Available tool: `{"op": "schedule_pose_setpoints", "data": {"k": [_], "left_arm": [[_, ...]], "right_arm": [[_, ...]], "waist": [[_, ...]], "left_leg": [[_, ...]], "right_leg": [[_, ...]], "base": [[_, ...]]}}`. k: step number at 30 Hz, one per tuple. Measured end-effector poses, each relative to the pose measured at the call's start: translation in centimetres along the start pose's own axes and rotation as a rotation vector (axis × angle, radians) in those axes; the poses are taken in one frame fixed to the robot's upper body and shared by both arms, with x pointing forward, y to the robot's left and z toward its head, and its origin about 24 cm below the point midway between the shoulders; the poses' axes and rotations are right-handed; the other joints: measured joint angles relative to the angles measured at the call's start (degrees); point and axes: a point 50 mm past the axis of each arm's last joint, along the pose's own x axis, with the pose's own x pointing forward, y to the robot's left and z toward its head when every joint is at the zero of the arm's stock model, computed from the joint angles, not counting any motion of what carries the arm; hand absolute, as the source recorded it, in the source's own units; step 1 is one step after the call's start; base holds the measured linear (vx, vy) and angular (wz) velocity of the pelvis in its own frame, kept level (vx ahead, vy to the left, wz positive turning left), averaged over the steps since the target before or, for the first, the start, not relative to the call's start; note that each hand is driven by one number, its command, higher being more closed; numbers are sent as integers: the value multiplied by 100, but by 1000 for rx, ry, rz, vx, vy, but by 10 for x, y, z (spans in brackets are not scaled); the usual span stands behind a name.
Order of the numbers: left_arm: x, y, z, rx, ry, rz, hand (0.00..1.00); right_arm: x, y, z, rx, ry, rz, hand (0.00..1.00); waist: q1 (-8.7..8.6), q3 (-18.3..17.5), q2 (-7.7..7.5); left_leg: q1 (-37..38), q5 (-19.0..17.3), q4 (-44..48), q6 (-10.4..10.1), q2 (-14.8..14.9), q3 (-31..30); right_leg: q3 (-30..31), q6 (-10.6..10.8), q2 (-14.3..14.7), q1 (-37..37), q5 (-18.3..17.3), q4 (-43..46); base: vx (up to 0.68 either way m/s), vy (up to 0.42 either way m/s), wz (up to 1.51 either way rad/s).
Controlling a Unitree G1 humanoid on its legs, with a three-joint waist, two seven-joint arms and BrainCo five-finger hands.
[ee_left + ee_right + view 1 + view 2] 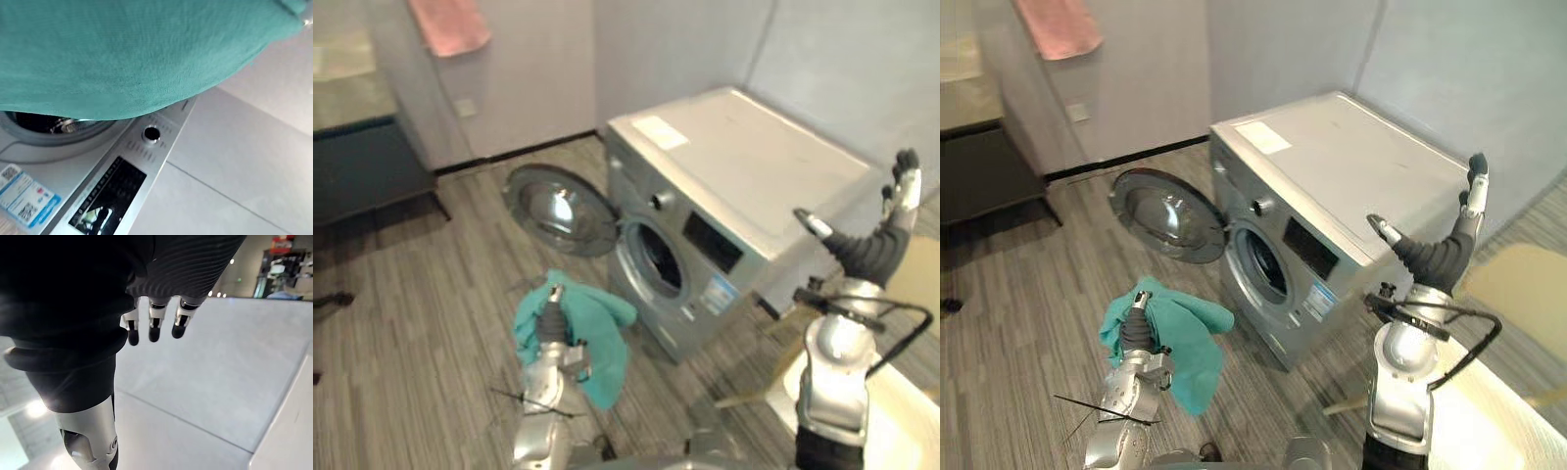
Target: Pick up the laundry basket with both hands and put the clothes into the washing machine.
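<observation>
A teal cloth (582, 328) hangs from my left hand (549, 320), which is raised just left of the washing machine's front. The cloth is pinched in that hand's fingers. The silver washing machine (754, 176) stands at an angle with its round door (558, 208) swung open to the left and its dark drum opening (656, 259) exposed. In the left wrist view the teal cloth (137, 54) hangs just above the drum opening (44, 125) and the control knob (150, 133). My right hand (1471, 196) is lifted high beside the machine's right end, fingers (154, 328) straight and holding nothing.
A pink towel (450, 24) hangs on the back wall. A dark low cabinet (362, 166) stands at the far left. A pale, light-coloured object (1513, 284) lies at the lower right, beside my right arm. Grey plank floor (431, 304) spreads in front of the machine.
</observation>
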Motion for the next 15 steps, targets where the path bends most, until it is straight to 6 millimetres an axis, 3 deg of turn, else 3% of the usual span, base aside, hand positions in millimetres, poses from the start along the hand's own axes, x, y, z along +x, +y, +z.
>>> {"op": "schedule_pose_setpoints", "data": {"k": [1,4,5,7,9,11,14,15], "left_arm": [[-2,0,-4,7,16,-3,100],[-8,-10,-12,9,52,-55,100],[-11,-18,-15,6,66,-98,100],[-14,-29,-18,0,79,-150,100],[-17,-39,-21,-5,94,-199,100],[-22,-54,-26,-10,121,-260,100],[-21,-65,-25,-4,115,-315,100],[-20,-69,-25,10,108,-330,100]], "right_arm": [[-7,-4,-5,-24,27,9,0],[-23,-17,-10,-71,81,18,0],[-29,-24,-6,-82,84,13,0],[-35,-31,-3,-86,93,8,0],[-37,-35,0,-89,94,5,0],[-38,-35,0,-86,98,8,0],[-36,-37,3,-84,80,-16,0],[-35,-39,9,-79,56,-36,0]], "waist": [[-40,-3,-4],[-113,-18,-11],[-121,-6,54],[-206,-15,78],[-281,-37,50],[-276,-120,210],[-328,-129,222],[-430,-111,198]], "left_leg": [[117,3,-91,2,-106,-158],[387,-24,-154,34,-338,-532],[482,-117,-121,31,-415,-736],[563,-318,79,21,-497,-1072],[569,-617,447,-86,-557,-1415],[583,-669,604,-141,-374,-1586],[740,-624,620,-217,-246,-1481],[608,-625,1178,-220,-222,-1299]], "right_leg": [[147,56,332,-62,-34,-351],[441,72,831,-260,-12,-845],[478,60,940,-382,-3,-876],[543,29,1013,-496,28,-920],[440,-420,943,-386,558,-1023],[-88,-436,898,-338,542,-794],[-935,-557,676,-59,370,-806],[-960,-489,622,215,112,-958]], "base": [[188,31,88],[311,18,89],[291,-1,79],[409,-26,108],[524,-85,102],[441,-99,76],[282,-96,103],[220,-98,108]]}}
